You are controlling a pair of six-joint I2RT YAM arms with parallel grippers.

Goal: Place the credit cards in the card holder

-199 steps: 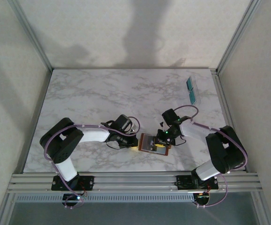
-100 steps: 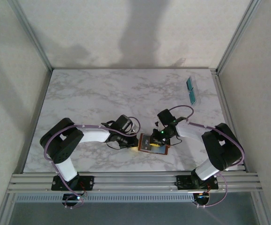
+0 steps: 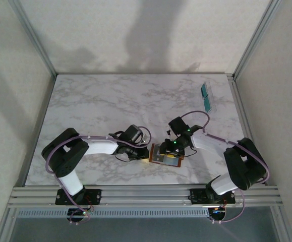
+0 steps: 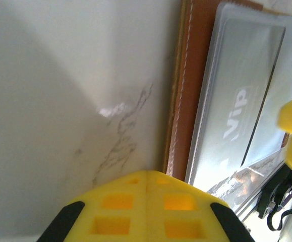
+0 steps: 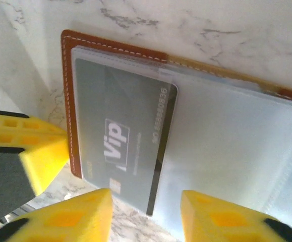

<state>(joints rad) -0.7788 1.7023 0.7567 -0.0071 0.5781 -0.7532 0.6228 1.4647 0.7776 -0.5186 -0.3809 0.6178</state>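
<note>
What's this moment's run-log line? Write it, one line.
left pincer: shut, at card holder edge | right pincer: open, over grey VIP card | card: in clear sleeve

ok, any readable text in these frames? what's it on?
"Vip": boxed white logo on the grey card in the open card holder; the same mark reads in the left wrist view.
"NO" plus a string of digits: printed beside the logo on that card, digits too blurred to trust.
Small print near the card's lower edge: unreadable.
Teal cards at the table's far right: too small to read.
</note>
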